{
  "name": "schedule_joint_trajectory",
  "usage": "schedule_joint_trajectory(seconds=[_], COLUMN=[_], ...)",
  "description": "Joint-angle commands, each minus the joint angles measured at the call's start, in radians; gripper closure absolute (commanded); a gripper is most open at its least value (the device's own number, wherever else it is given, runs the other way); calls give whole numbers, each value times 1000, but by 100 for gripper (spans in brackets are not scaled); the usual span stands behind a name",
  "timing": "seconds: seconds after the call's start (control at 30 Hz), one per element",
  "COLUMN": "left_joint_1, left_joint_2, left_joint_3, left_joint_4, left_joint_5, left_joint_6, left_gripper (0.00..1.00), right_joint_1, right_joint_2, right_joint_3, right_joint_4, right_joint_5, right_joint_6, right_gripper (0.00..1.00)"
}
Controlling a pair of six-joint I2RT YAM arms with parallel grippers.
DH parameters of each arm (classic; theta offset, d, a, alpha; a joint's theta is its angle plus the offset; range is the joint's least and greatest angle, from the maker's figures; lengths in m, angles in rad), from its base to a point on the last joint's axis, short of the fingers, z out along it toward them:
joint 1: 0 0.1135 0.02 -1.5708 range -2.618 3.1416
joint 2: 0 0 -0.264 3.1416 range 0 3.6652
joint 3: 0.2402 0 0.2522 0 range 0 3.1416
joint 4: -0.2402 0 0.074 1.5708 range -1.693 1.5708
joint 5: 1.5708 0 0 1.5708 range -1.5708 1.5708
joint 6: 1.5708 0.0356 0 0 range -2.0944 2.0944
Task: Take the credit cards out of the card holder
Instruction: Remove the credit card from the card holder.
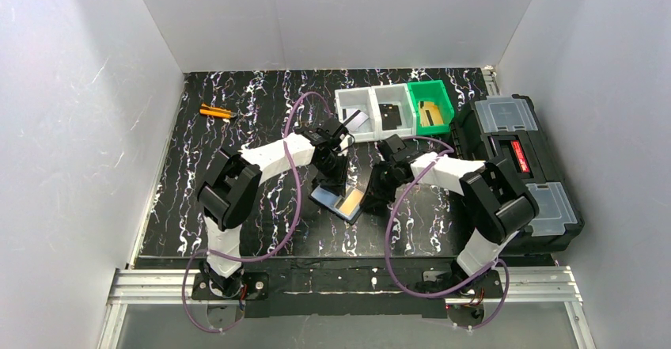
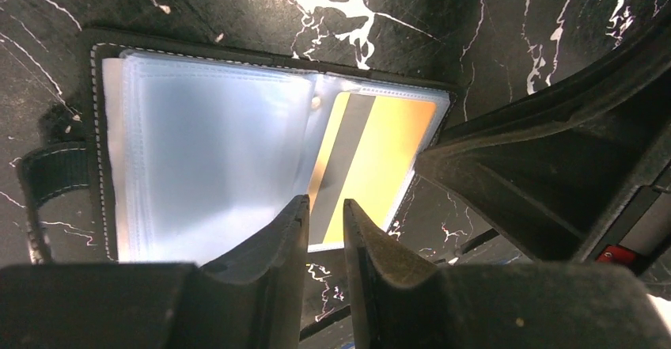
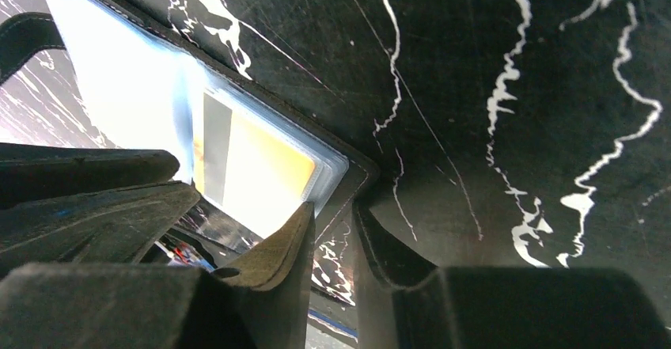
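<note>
The card holder [image 1: 329, 196] lies open on the black marbled table between my two arms. Its glossy clear sleeves show in the left wrist view [image 2: 206, 143]. A yellow credit card with a dark stripe [image 2: 380, 159] sits inside the right-hand sleeve and also shows in the top view [image 1: 353, 200] and the right wrist view [image 3: 261, 167]. My left gripper [image 2: 326, 200] hovers over the card's near edge with a narrow gap and nothing between the fingers. My right gripper [image 3: 334, 205] has a narrow gap too and straddles the holder's corner edge [image 3: 360, 179].
Two clear bins [image 1: 372, 94] and a green bin [image 1: 440, 96] stand at the back; a grey card [image 1: 356, 119] leans in the leftmost one. A large black toolbox [image 1: 518, 167] fills the right side. An orange tool [image 1: 215, 112] lies at the back left.
</note>
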Motion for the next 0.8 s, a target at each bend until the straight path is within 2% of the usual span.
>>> schedule_joint_trajectory(seconds=[0.0, 0.23, 0.5, 0.6, 0.77], left_joint_1=[-5, -5, -25, -26, 11], left_joint_2=[3, -3, -56, -85, -145], left_joint_3=[-22, -63, -136, -169, -261], left_joint_4=[-8, 8, 35, 40, 142], left_joint_5=[-29, -34, -7, -61, 22], left_joint_6=[-16, -40, -96, -140, -214], left_gripper=[77, 75, 75, 75, 74], right_joint_1=[3, 3, 3, 3, 3], right_joint_2=[34, 71, 151, 158, 61], right_joint_3=[52, 77, 201, 231, 157], right_joint_4=[18, 10, -46, -74, -66], right_joint_5=[15, 29, 53, 49, 53], right_joint_6=[-19, -37, -104, -130, -130], right_gripper=[71, 72, 72, 72, 61])
